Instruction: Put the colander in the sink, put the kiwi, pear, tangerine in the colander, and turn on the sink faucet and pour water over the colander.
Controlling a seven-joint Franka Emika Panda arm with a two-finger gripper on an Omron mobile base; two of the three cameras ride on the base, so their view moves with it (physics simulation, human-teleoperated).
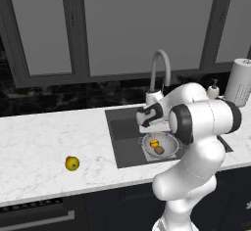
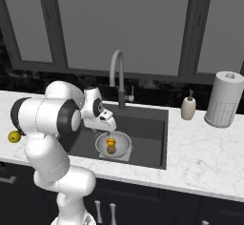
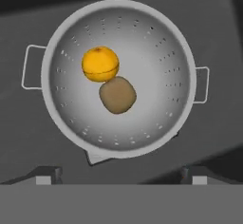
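My end effector (image 3: pixel 121 176) hangs above the colander (image 3: pixel 156 52) with its jaws spread wide and holding nothing. The colander sits on the floor of the sink (image 1: pixel 122 142), with the tangerine (image 3: pixel 99 64) and kiwi (image 3: pixel 117 95) touching inside it. The pear (image 1: pixel 72 163) lies on the counter (image 1: pixel 44 142), well left of the sink, nearer the front edge.
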